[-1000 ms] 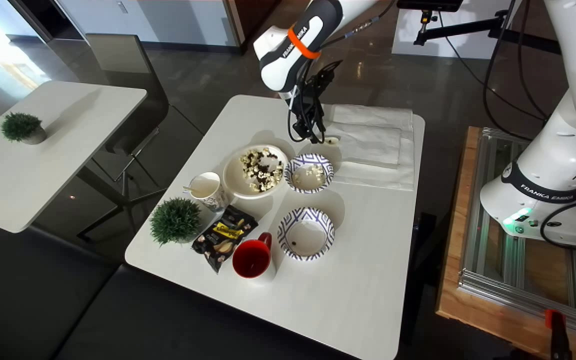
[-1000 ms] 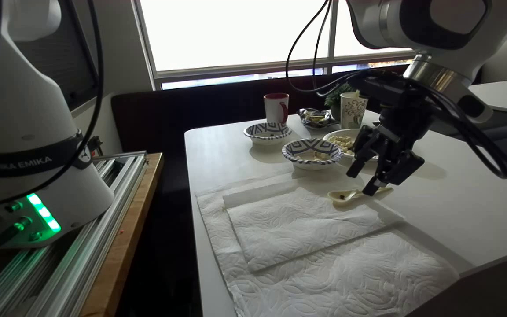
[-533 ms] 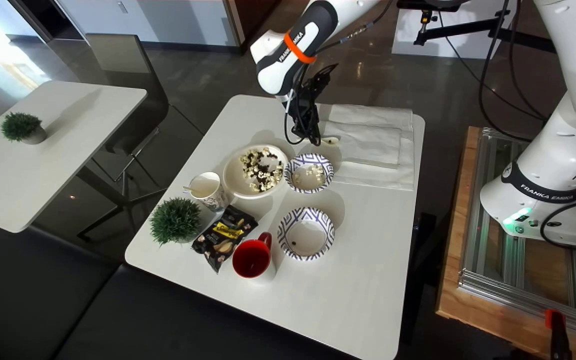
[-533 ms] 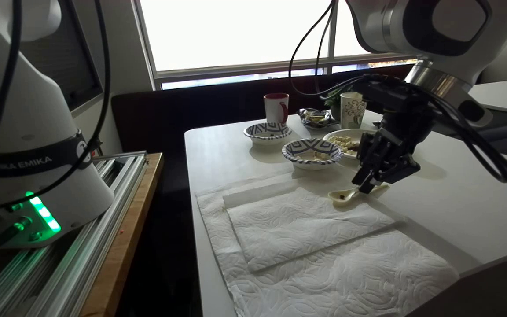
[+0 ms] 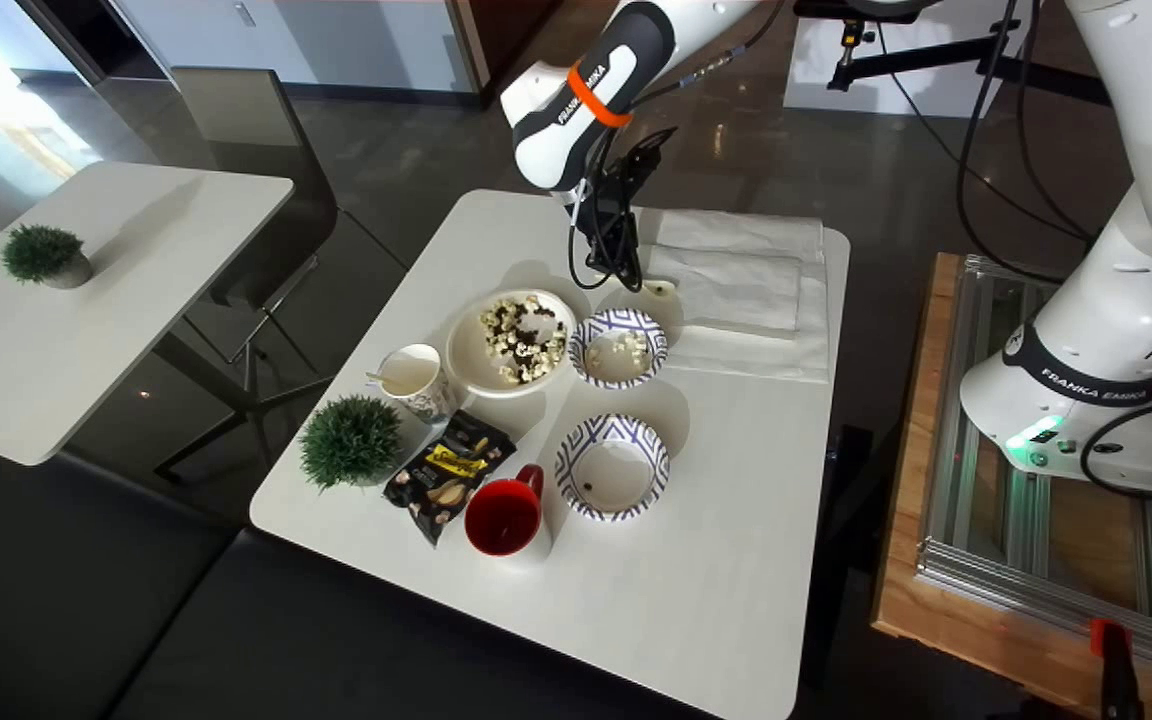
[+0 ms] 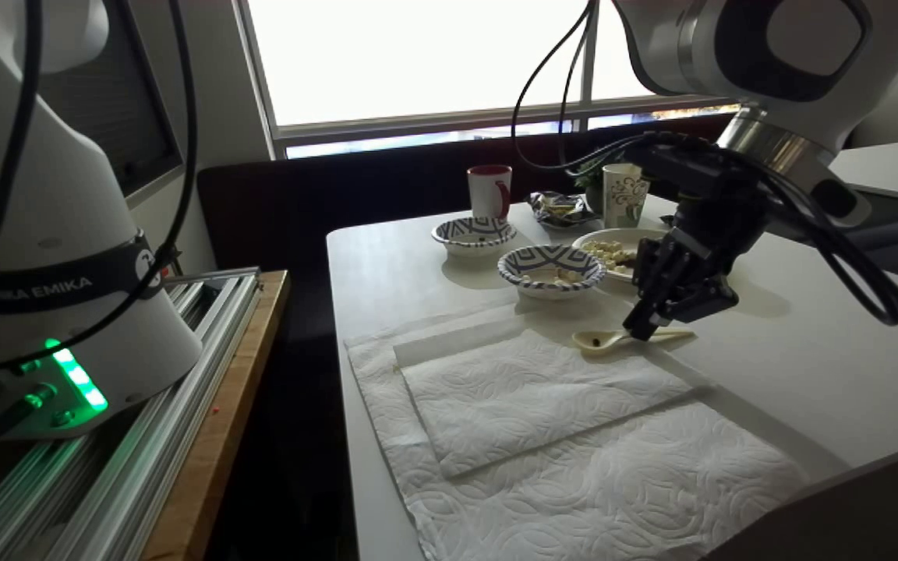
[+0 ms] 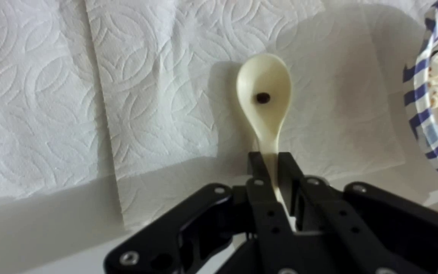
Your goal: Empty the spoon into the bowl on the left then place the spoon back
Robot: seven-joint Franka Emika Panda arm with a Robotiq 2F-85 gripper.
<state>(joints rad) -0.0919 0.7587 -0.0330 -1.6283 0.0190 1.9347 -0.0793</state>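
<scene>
The end effector (image 7: 270, 163) pinches the spoon (image 7: 267, 121) by its handle, its fingers (image 7: 289, 169) pressed to either side. The spoon's hollow faces up and holds a dark speck (image 7: 262, 97). The spoon is low over the edge of the paper towels (image 6: 527, 397); whether it touches them or hangs just above cannot be told. In an exterior view the hollow points left, and the tail of the handle runs out to the right past the end effector, over the bare tabletop (image 6: 823, 343).

In an exterior view the popcorn bowl (image 5: 616, 318) stands just left of the paper towels, with a few pieces of popcorn (image 5: 636, 345) inside it. The second bowl (image 5: 621, 475), with the same patterned rim, stands nearer and apart from it, a dark dot (image 5: 588, 487) on its floor. Close to the popcorn bowl on its left is a plate (image 5: 471, 365) scattered with more popcorn; whether the two rims meet is hard to say. Farther left and nearer come a cup (image 5: 431, 400) with a stick (image 5: 386, 381) poking over its rim, a plant (image 5: 351, 440) and a black bag (image 5: 451, 470). The mug (image 5: 508, 520), red inside, stands upright left of the second bowl, its handle toward the far side.
</scene>
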